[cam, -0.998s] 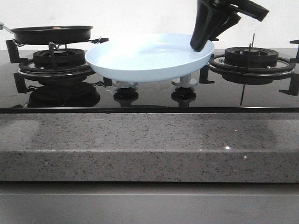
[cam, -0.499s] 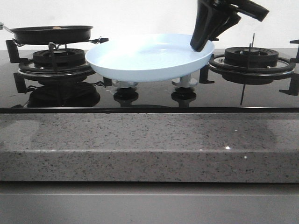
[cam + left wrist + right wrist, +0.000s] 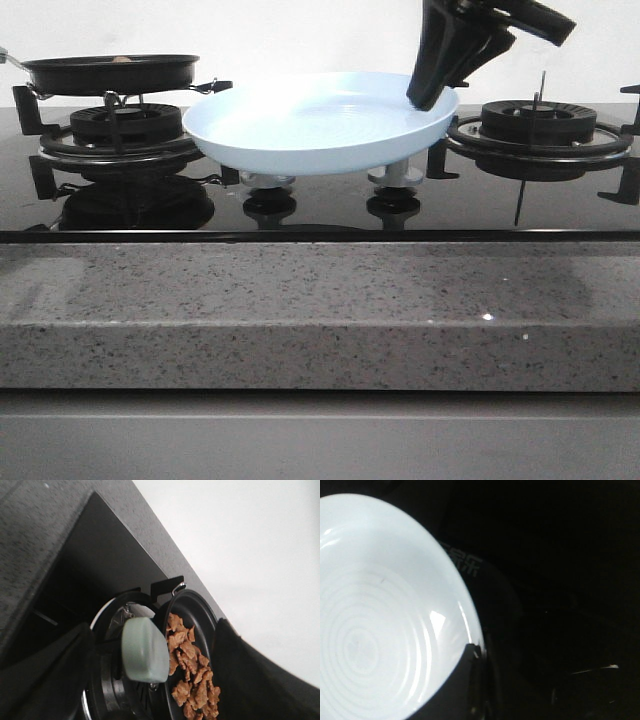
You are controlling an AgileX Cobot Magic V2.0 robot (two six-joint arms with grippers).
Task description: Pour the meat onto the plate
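Front view: a pale-blue plate (image 3: 320,125) hangs above the black glass hob (image 3: 320,205) at centre frame, held clear of the surface over two small control knobs (image 3: 270,200). The right gripper (image 3: 425,95) reaches down from the upper right and is pinched on the plate's right rim, one dark finger lying inside the dish. At upper left a black frying pan (image 3: 110,72) sits on the left burner grate (image 3: 115,135), a sliver of light-brown meat (image 3: 121,59) just showing above its rim. A second burner (image 3: 540,125) stands at right, beside the plate's edge. A speckled grey stone counter (image 3: 320,310) fills the lower half of the frame.

Left wrist view: the meat (image 3: 192,672) lies heaped in the pan (image 3: 192,610) at lower centre, many small brown pieces spread across its dark base. The pale-green rounded end of the pan's handle points toward the camera. Dark blurred shapes at the lower left and lower right corners appear to be the left gripper's fingers (image 3: 45,675), standing wide apart with pan and handle between them.

Right wrist view: the plate (image 3: 380,615) fills the left half of the frame, its ringed base bare. A dark finger (image 3: 452,690) of the right gripper (image 3: 470,680) overlaps the rim at bottom centre. The rest is too dark to read.
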